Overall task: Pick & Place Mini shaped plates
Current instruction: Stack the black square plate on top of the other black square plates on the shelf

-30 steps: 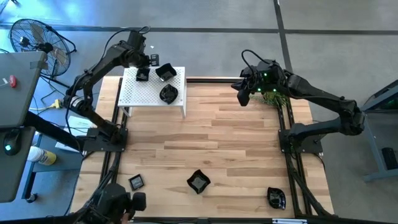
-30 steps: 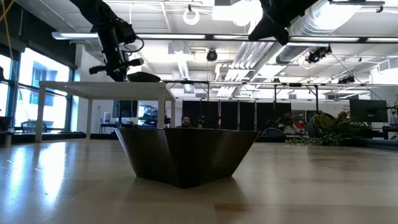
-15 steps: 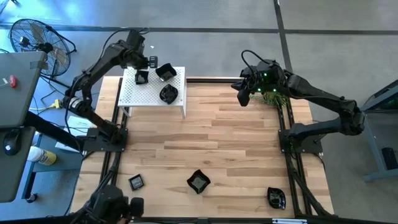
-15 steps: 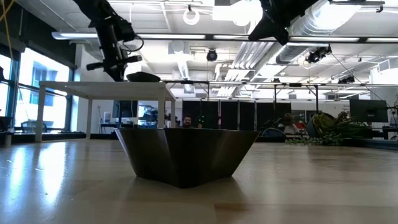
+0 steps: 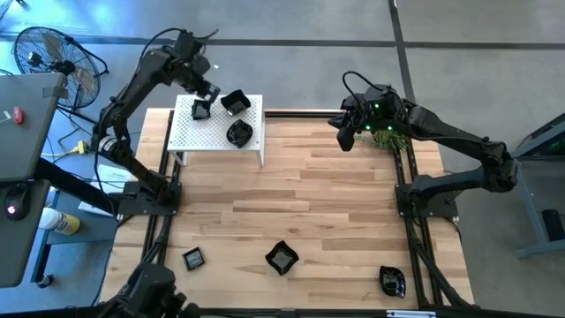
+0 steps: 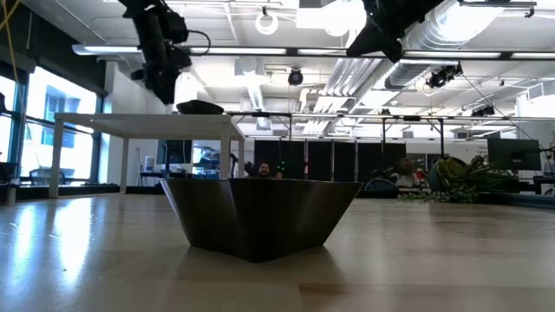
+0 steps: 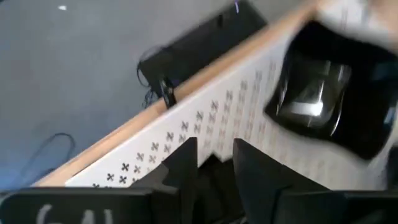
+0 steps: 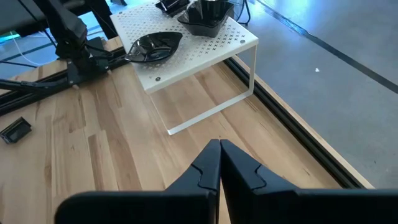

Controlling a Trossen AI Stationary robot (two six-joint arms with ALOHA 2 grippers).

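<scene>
Three mini shaped plates sit on the white perforated stand (image 5: 212, 132) at the far left: a small square one (image 5: 201, 109), a deeper one (image 5: 235, 102) and a round one (image 5: 239, 133). Three more lie near the table's front edge: one square (image 5: 193, 259), one angular (image 5: 282, 258) (image 6: 260, 217) and one at the right (image 5: 392, 281). My left gripper (image 5: 200, 91) (image 7: 216, 149) hangs open just above the stand's far left corner, over the small square plate and clear of it. My right gripper (image 5: 345, 137) (image 8: 219, 144) hovers shut at the far right, holding nothing.
A green plant sprig (image 5: 388, 139) lies beside my right gripper at the table's far right edge. A fan (image 5: 53, 53) and a grey side table (image 5: 22, 141) stand off the left edge. Bare wood spans the table's middle (image 5: 300, 194). People show far off in the room (image 6: 263, 169).
My left gripper has risen from the small square plate on the stand and drawn a little toward the near edge. The plate stays where it was on the stand. My right arm has kept still.
</scene>
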